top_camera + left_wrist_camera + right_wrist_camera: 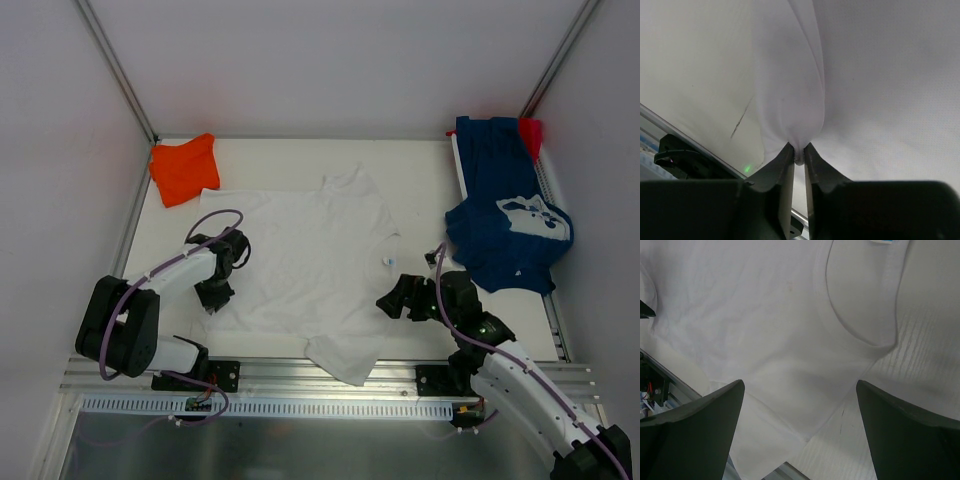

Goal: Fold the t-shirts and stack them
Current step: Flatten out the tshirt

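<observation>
The white t-shirt (305, 260) lies spread flat in the middle of the bench (420, 170), with 1 sleeve reaching the near edge. The left pincer (799, 150) is nearly closed, nipping a thin ridge of the shirt's cloth at the hem side. The right pincer (800, 385) hangs wide open above the collar end, holding nothing. With only 1 grip, a pull would likely skew the shirt, and so shallow a pinch may slip free. The orange t-shirt (184, 167) and navy t-shirt (505, 230) wait far left and far right.
</observation>
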`<state>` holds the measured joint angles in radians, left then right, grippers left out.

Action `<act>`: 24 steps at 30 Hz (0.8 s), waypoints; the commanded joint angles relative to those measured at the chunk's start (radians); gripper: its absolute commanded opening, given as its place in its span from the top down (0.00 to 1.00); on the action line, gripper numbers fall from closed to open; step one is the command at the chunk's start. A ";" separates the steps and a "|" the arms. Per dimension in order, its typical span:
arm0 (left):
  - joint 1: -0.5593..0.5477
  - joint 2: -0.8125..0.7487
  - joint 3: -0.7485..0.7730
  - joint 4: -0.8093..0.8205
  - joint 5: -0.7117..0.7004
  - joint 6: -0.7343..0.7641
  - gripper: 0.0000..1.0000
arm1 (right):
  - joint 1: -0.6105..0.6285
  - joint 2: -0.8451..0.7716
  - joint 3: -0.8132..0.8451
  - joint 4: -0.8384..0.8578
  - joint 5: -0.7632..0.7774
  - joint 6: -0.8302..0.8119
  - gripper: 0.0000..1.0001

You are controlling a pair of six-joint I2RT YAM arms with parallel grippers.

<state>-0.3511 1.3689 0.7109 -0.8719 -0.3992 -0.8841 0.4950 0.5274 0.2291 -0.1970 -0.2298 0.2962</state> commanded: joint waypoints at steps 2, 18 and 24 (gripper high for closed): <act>0.009 0.025 0.028 -0.024 0.008 0.001 0.95 | 0.004 -0.017 -0.008 0.034 -0.026 -0.003 0.01; -0.049 -0.149 0.018 -0.026 -0.027 0.019 1.00 | -0.001 0.042 0.031 0.015 -0.054 -0.026 0.01; -0.094 -0.226 0.004 -0.004 -0.050 0.017 1.00 | 0.040 -0.199 0.047 -0.249 0.058 0.201 0.01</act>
<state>-0.4271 1.1858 0.7174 -0.8707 -0.4099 -0.8726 0.5030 0.4664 0.2279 -0.3107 -0.2340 0.3508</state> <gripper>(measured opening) 0.023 0.994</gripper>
